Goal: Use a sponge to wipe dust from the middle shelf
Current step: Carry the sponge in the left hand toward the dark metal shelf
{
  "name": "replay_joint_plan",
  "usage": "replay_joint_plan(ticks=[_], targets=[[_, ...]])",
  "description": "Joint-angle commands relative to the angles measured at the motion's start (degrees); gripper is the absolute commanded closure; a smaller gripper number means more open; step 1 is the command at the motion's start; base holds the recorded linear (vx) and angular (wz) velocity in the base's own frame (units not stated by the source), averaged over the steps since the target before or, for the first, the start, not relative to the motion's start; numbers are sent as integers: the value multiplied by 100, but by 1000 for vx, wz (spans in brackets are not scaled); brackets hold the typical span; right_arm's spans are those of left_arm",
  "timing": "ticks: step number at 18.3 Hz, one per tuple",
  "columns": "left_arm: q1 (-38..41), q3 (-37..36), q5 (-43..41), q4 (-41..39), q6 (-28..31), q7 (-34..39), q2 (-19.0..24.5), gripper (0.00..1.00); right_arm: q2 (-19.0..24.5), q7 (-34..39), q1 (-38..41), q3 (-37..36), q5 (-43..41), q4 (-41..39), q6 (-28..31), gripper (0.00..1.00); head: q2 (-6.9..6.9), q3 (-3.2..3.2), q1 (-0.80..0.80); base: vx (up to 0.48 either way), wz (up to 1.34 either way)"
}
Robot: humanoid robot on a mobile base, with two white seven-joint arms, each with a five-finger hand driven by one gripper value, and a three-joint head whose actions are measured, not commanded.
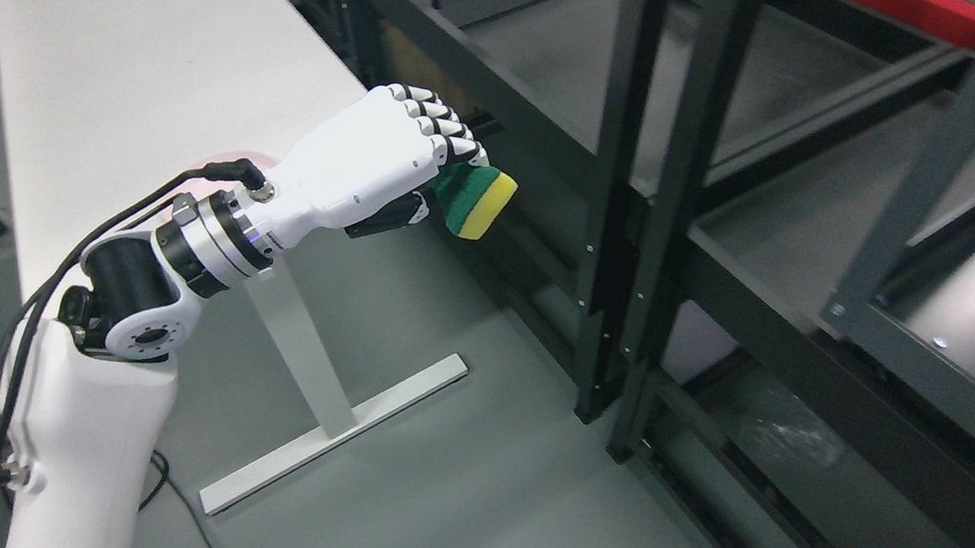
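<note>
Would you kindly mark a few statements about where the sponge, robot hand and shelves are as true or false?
1. The left robot hand grips a sponge. True.
2. The sponge is blue and pink. False: it is yellow and green.
3. The sponge is pressed on a shelf board. False: it is held in the air, short of the dark rack.
4. A white table stands left of the rack. True.
5. The right robot hand is also holding a sponge. False: no right hand is in view.
</note>
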Motion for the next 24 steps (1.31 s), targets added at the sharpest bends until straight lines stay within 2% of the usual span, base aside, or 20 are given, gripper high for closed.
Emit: replay_joint_plan(ticks=[1,6,12,15,18,20,24], targets=[[-464,-567,-95,103,3,8,-787,100,-100,6,0,0,0,-100,419,0,0,0,0,-284,-759],[-1079,-1384,-34,147,3,8,-1409,99,-100,6,0,0,0,-100,419,0,0,0,0,-237,-954],[-1616,-2439,826,358,3,16,-1409,99,-100,-2,0,0,0,-100,419,0,0,0,0,-106,-979],[-2072,-2458,1108,358,3,25,-1409,99,-100,6,0,0,0,-100,419,0,-1,0,0,-36,-244],[-2827,-2440,1013,411,3,34,-1409,99,-100,6,0,0,0,-100,419,0,-1,0,0,39,82],[-3232,-2502,698,778,3,69,-1409,99,-100,6,0,0,0,-100,419,0,-1,0,0,60,5],[-3471,-2730,-5,1167,3,104,-1409,99,-100,6,0,0,0,-100,419,0,-1,0,0,48,-234]])
